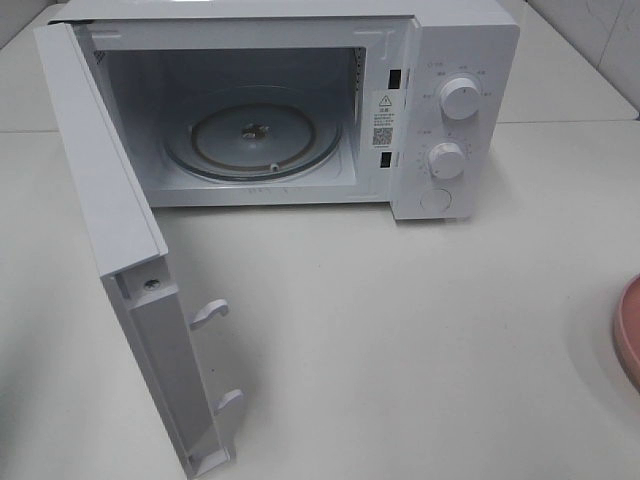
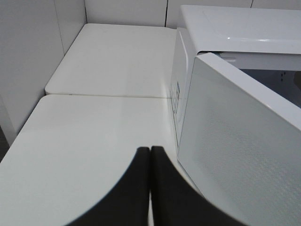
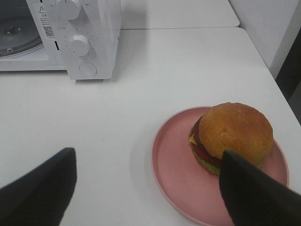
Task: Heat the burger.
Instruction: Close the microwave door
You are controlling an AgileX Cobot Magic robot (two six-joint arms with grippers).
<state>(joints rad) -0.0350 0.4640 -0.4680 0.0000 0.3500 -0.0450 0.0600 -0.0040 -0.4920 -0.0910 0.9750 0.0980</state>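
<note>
White microwave (image 1: 440,110) on the table (image 1: 400,330), door (image 1: 120,250) swung wide. Pink plate (image 3: 174,169) well right of it, carrying the burger (image 3: 233,136), just ahead of the spread right gripper (image 3: 148,183). Left gripper (image 2: 150,155) pressed together, empty, outside the door.

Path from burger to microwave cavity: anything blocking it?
Nothing visible. The microwave door is swung fully open, the turntable is bare, and the table between it and the pink plate holding the burger shows nothing on it. The open right gripper has one finger in front of the burger.
</note>
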